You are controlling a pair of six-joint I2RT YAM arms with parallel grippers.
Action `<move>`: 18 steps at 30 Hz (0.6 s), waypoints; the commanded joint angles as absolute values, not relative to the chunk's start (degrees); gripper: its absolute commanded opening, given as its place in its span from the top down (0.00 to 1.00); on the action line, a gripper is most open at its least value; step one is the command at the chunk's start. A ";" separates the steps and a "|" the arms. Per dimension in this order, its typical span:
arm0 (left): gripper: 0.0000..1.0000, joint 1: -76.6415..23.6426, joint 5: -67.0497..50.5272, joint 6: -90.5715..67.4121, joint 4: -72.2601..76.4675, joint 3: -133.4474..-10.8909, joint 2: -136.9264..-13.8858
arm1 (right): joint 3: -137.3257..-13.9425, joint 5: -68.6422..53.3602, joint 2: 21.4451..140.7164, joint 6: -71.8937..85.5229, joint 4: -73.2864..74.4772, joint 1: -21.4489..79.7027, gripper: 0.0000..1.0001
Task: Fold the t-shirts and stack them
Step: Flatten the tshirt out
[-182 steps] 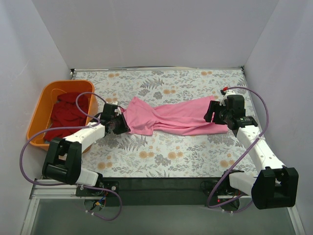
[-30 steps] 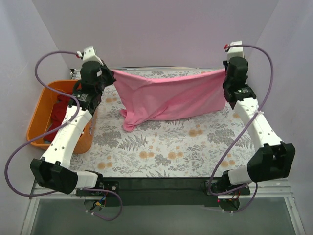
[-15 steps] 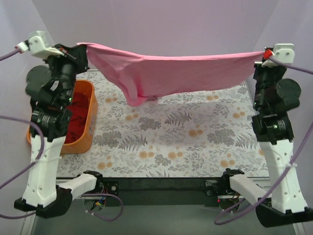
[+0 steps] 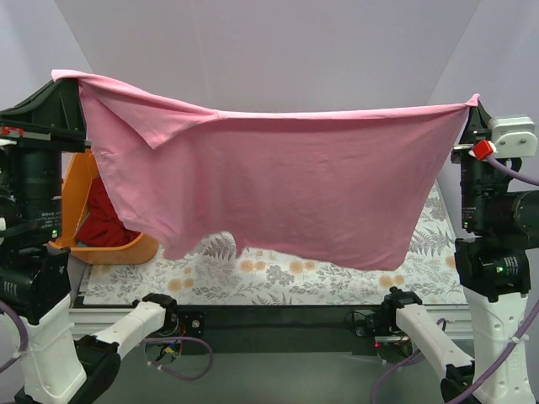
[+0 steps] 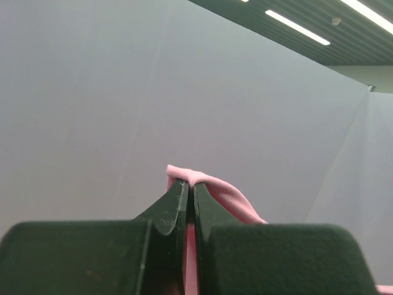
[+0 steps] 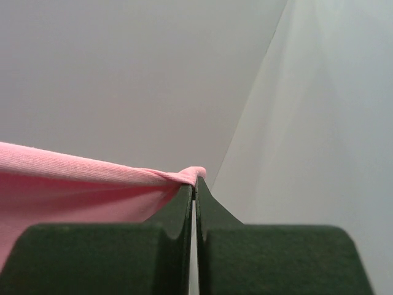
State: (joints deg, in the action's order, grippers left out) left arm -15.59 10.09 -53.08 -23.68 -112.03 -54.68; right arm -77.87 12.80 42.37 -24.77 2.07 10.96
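**Pink t-shirt held spread above the desk by both arms**

Top external view: the pink t-shirt point(image 4: 278, 194) hangs as a wide sheet high above the desk point(image 4: 278, 273), with its lower hem clear of the desk's flowered surface. The left fingers point(image 4: 67, 91) hold its upper left corner and the right fingers point(image 4: 468, 114) its upper right corner. The top edge runs almost taut between them. A flap is folded over near the left corner. At the desk's left end stands the orange basket point(image 4: 126, 248), partly hidden behind the cloth, with dark red t-shirts point(image 4: 105, 223) inside.

Left wrist view: the left fingers point(image 5: 184, 200) are pressed together, pinching a small fold of pink t-shirt point(image 5: 227, 196) at their tips.

Right wrist view: the right fingers point(image 6: 189, 200) are likewise pressed together on a corner of the pink t-shirt point(image 6: 80, 184), which stretches away to the left.
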 commanded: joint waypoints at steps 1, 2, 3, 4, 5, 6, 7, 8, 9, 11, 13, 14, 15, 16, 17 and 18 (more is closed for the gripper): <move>1.00 -15.21 12.92 -48.53 -24.62 -111.72 -58.36 | -80.25 11.52 43.50 -27.33 1.84 10.81 0.99; 1.00 -15.21 13.09 -47.99 -24.17 -109.71 -59.23 | -79.90 11.34 44.55 -27.51 1.93 10.81 0.99; 1.00 -15.21 13.62 -47.38 -23.56 -108.64 -60.11 | -79.46 11.25 45.43 -27.51 2.02 10.72 0.99; 1.00 -15.21 13.71 -47.03 -23.38 -107.59 -61.07 | -78.15 10.99 46.14 -27.51 2.11 10.72 0.99; 1.00 -15.21 13.54 -46.85 -23.12 -104.62 -63.26 | -77.26 10.90 47.71 -27.51 2.11 10.72 0.99; 1.00 -15.21 13.36 -46.85 -21.90 -102.85 -64.33 | -76.30 10.90 48.59 -27.42 2.11 10.81 0.99; 1.00 -15.21 13.10 -46.41 -20.84 -100.40 -65.38 | -74.11 11.16 49.56 -27.51 2.11 10.72 0.99; 1.00 -15.21 13.18 -46.06 -19.61 -95.85 -67.83 | -73.22 11.25 51.92 -27.51 2.11 10.81 0.99; 1.00 -15.21 13.36 -45.71 -16.73 -93.28 -69.16 | -71.82 11.60 53.16 -27.60 1.67 10.72 0.99; 1.00 -15.12 14.67 -44.92 -14.34 -89.58 -72.84 | -67.27 13.61 57.19 -27.95 0.53 10.81 0.99; 1.00 -15.12 15.99 -44.65 -10.21 -85.00 -79.08 | -64.09 16.33 60.28 -28.73 -4.91 10.81 0.99; 1.00 -15.12 16.34 -44.47 -8.63 -83.60 -81.02 | -61.20 17.04 63.86 -29.00 -6.40 10.64 0.99; 1.00 -15.03 16.43 -44.30 -5.22 -82.19 -85.56 | -60.30 17.83 65.81 -29.09 -7.90 10.63 0.99; 1.00 -15.03 16.52 -44.21 -3.62 -81.83 -87.69 | -59.51 18.80 67.92 -29.35 -10.43 10.46 0.99; 1.00 -14.94 16.87 -44.03 -2.12 -81.91 -90.32 | -58.98 19.24 72.38 -29.53 -11.94 10.11 0.99; 1.00 -14.94 16.87 -43.69 -0.37 -82.26 -92.61 | -59.24 19.94 74.68 -29.79 -13.00 10.11 0.99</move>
State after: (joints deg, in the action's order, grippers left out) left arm -15.42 14.41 -45.52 -8.47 -82.15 -91.15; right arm -59.46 15.55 70.35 -28.29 -4.10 10.74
